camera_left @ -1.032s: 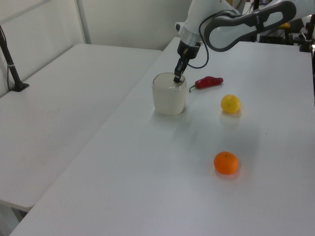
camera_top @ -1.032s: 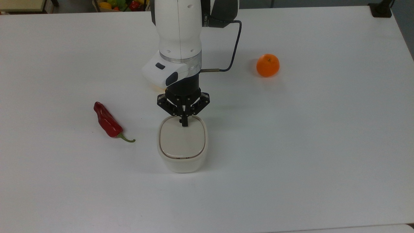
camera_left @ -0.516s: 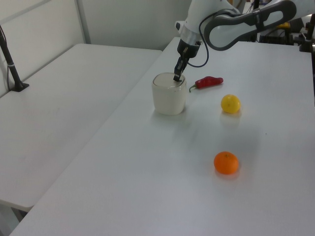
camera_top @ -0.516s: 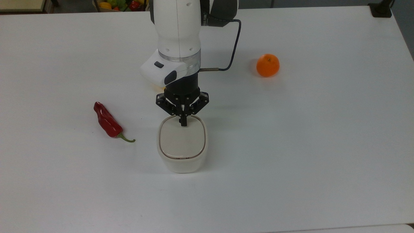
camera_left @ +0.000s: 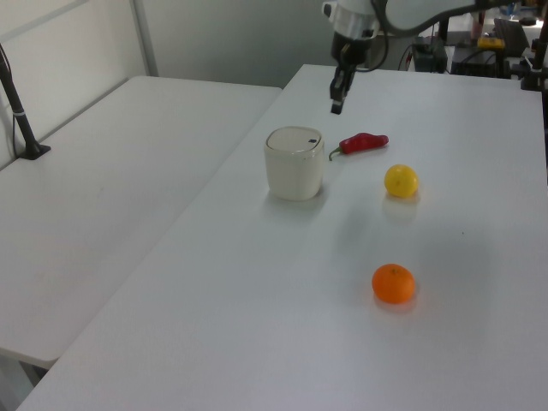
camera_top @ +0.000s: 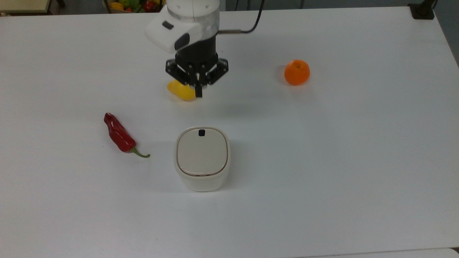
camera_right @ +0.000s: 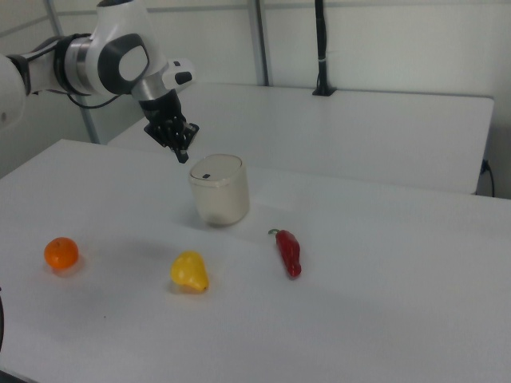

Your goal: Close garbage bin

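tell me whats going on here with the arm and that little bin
The robot arm's gripper hangs in the air with its fingers shut, clear of the garbage bin. The bin's lid lies flat and closed, so the closing looks done. A red pepper, an orange and a yellow fruit lie untouched on the table.

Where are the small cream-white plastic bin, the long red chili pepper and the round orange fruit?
small cream-white plastic bin (camera_top: 202, 152): top view, middle of its flat closed lid.
long red chili pepper (camera_top: 118, 134): top view, middle of its glossy body.
round orange fruit (camera_left: 393, 283): left view, middle of its peel.
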